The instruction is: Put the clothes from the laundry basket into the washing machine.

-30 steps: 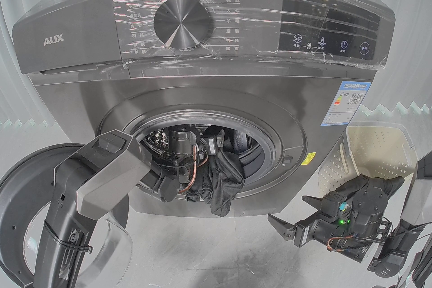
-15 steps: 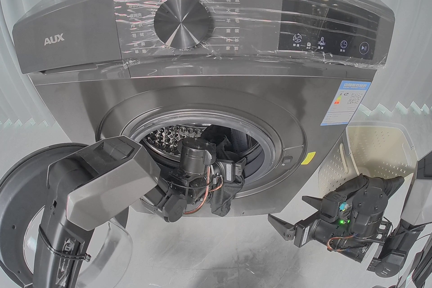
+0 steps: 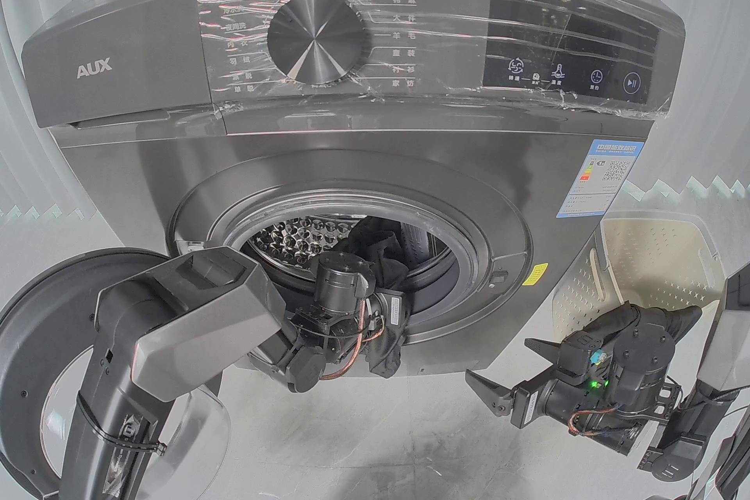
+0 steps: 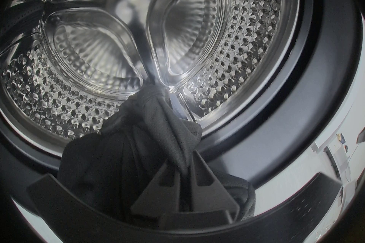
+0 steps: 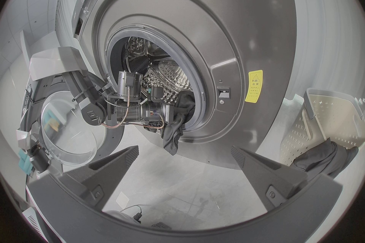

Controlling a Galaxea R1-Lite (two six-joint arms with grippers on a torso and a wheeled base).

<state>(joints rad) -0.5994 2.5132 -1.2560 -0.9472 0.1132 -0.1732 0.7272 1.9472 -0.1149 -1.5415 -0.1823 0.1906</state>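
The washing machine [image 3: 351, 158] stands with its drum [image 4: 114, 46] open. My left gripper [image 4: 185, 175] sits at the drum's lower lip, shut on a dark garment [image 4: 152, 126]. Part of that garment [image 3: 375, 244] lies bunched inside the opening, and a fold [image 5: 173, 137] hangs over the lip. My right gripper [image 3: 512, 373] hovers low to the right of the machine, open and holding nothing. Behind it stands the cream laundry basket [image 3: 664, 244], with another dark garment [image 5: 323, 158] draped in it.
The round glass door [image 3: 47, 337] is swung open at the far left, behind my left arm. Pale floor [image 3: 391, 431] stretches in front of the machine, between the two arms. The basket [image 5: 334, 114] stands close against the machine's right side.
My left wrist has drawn back from inside the drum to the lower lip and turned. More of the dark garment now lies inside the drum and less hangs out. The right arm has not moved.
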